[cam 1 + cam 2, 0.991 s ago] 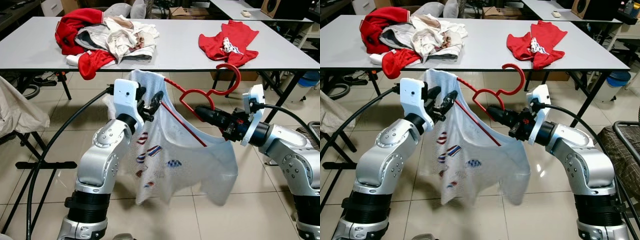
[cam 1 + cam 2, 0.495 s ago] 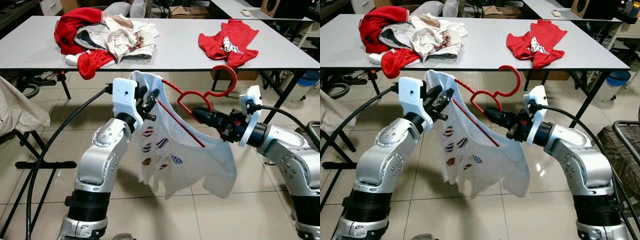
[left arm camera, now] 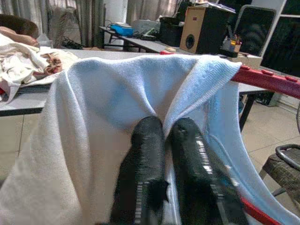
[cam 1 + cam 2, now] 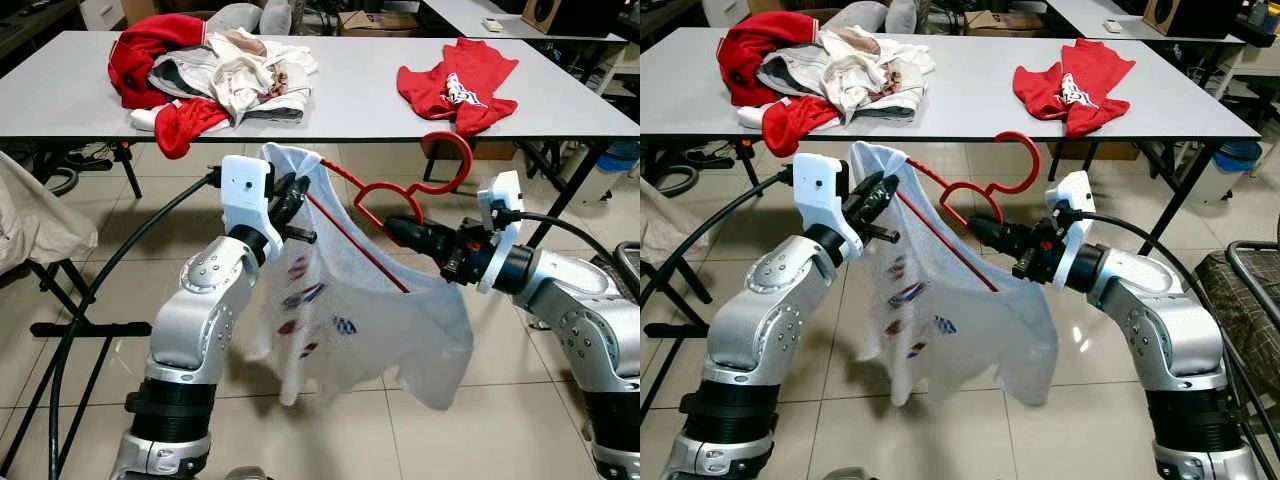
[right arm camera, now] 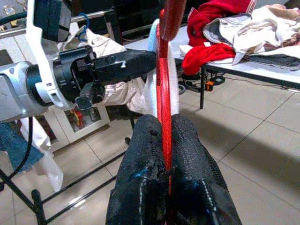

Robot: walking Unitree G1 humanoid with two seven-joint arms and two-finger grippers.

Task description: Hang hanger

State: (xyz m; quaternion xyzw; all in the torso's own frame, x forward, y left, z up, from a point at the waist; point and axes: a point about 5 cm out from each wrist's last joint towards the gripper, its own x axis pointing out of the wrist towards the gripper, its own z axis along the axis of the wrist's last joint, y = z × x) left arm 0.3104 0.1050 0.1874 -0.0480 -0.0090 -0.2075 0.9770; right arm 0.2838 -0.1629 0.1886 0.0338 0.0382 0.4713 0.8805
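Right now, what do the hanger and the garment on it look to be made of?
Hanger: probably plastic, glossy red, moulded in one piece. Garment: thin white knit fabric, slightly see-through, the hanger's bar showing in the neck opening; it hangs limp.

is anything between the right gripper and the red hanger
No. The right gripper is already shut directly on the red hanger, and the left gripper pinches the white garment draped over it.

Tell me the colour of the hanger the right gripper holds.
Red. The hanger shows best in the left eye view, clamped in the right gripper.
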